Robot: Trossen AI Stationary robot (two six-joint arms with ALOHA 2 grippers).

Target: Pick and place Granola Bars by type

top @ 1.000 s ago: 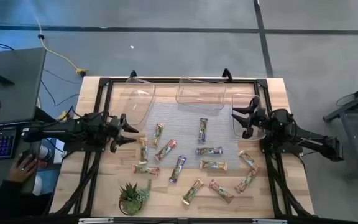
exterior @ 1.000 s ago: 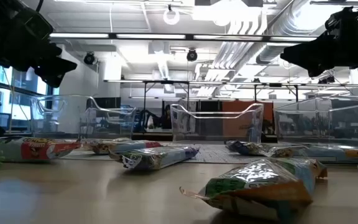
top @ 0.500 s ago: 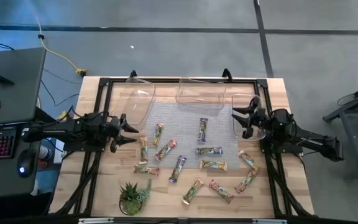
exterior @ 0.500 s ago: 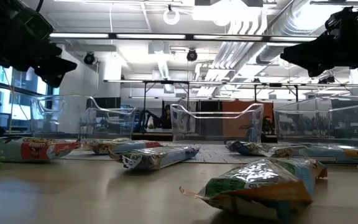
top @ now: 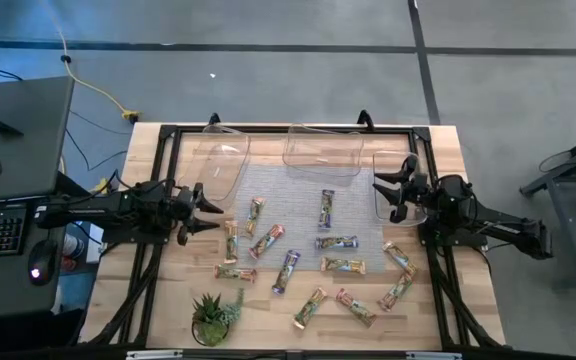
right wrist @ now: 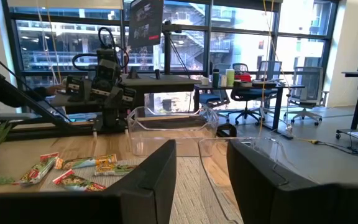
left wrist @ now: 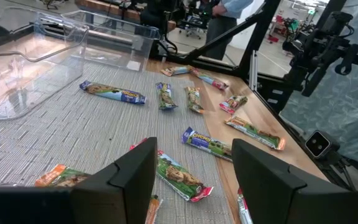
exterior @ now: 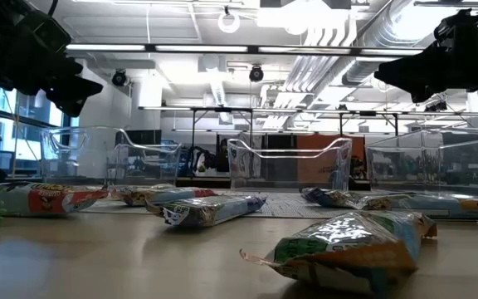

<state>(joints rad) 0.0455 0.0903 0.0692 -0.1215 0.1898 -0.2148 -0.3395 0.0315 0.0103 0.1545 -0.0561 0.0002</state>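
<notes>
Twelve or so granola bars (top: 336, 242) lie scattered on the grey mat (top: 298, 190) and the bare wood of the tabletop (top: 168, 300), between the two end effectors and mostly nearer the front edge than either of them. Three clear tubs (top: 322, 148) along the far edge look empty, so the sorting seems not yet begun; every bar is left to place.

Left end effector (top: 208, 212) hangs above the tabletop, its fingers half open and empty, pointing inward; the closest bar (top: 231, 240) lies just ahead and slightly to its front. Right end effector (top: 390, 194) hovers over the right-hand tub (top: 393, 185), fingers partly apart with nothing between them, the nearest bars (top: 398, 257) a short way toward the front edge from it. A potted plant (top: 213, 315) stands at the front edge, well clear of both.
</notes>
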